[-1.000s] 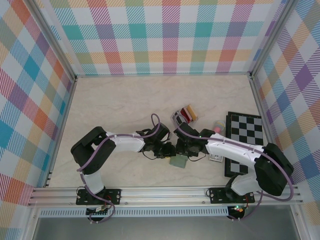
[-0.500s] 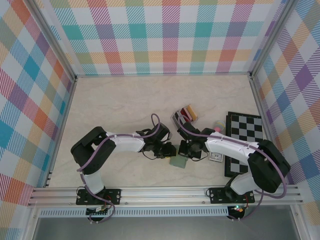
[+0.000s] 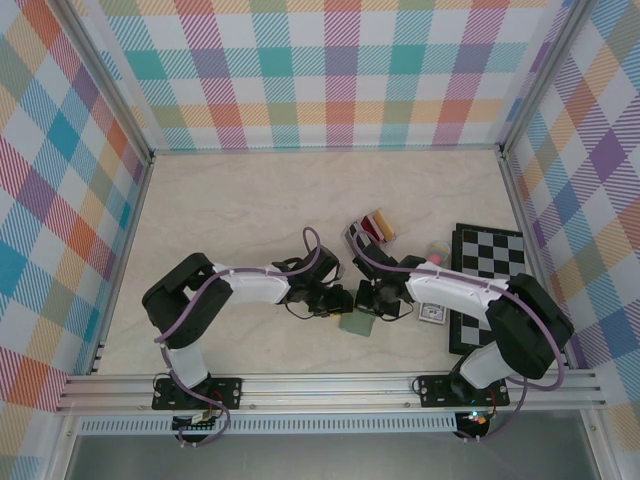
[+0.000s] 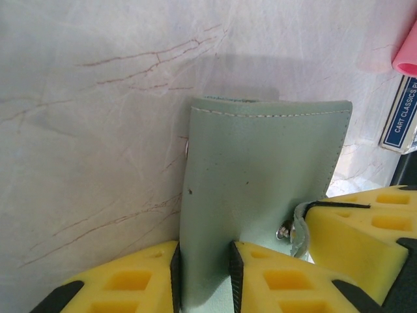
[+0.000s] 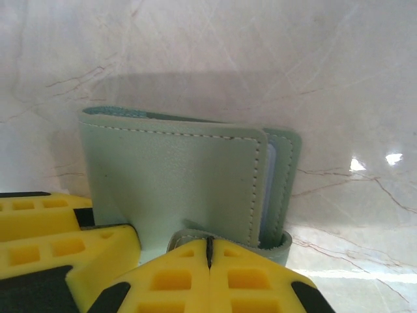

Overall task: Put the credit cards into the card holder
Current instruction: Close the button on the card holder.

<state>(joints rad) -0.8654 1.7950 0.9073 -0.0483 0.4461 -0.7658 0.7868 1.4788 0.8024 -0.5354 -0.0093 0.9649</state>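
Down at the near middle of the tabletop (image 3: 230, 210), both arms crowd in on the card holder (image 4: 260, 176), and it's a tight huddle. From the left wrist, the left gripper (image 4: 205, 264) has its yellow pads (image 4: 124, 283) closed partway onto the sage-green wallet, one on either face of the near edge, so the leather stands up between them with its stitched top edge away from the camera. That's a firm pinch on the folded body.

Over to the right wrist: the right gripper (image 5: 208, 254) is squeezed all the way shut, pads meeting flush, and the card holder's closure strap (image 5: 277, 242) curls round from the open side and ends right at those tips (it looks nipped there, though the pads hide the very end). The metal snap (image 4: 284, 231) glints beside the right arm's pad in the left wrist view. The wallet's two flaps sit closed, with a pale sliver of inner pockets showing along the right side.

From above, the credit cards (image 3: 377, 224), red and cream among them, stand in a clear-grey rack (image 3: 353, 238) just beyond the grippers, apart from the wallet. A chessboard (image 3: 490, 260) lies off to the right, with a blue playing-card box (image 4: 399, 117) and a pink stick (image 4: 407, 55) beside it.
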